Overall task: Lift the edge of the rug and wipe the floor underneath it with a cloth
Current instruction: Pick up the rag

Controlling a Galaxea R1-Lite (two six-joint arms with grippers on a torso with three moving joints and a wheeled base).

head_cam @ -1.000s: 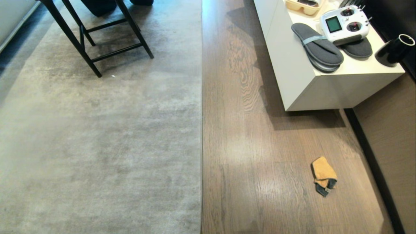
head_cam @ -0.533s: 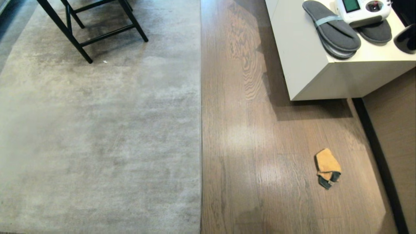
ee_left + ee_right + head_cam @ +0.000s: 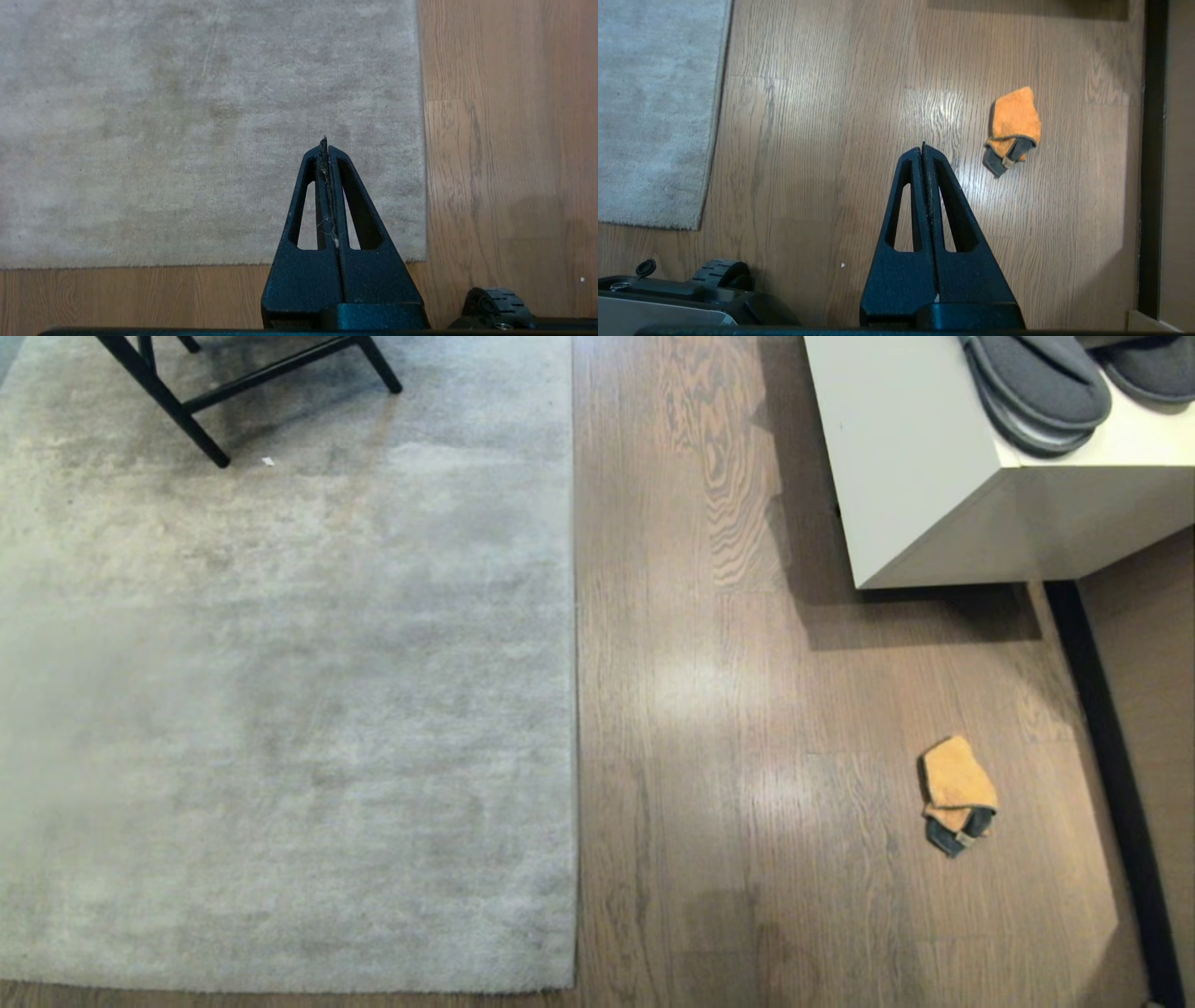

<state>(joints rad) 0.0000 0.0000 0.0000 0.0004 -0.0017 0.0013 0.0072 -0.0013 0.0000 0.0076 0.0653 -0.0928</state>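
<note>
Both hands hung with fingers pressed together, empty: the left hand (image 3: 325,144) above the rug's near corner, the right hand (image 3: 923,149) above bare floor (image 3: 709,728). The cloth (image 3: 956,793) lay right of the rug edge (image 3: 573,709), well apart, long axis near-to-far, grey end nearest. Farther off, slippers (image 3: 1036,383) sat on a white table (image 3: 920,467).

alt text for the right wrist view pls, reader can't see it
The shut right gripper hangs above brown wood floor, empty; a small orange cloth with a dark grey part lies on the planks just beyond it. The grey rug's corner lies flat off to one side.
</note>
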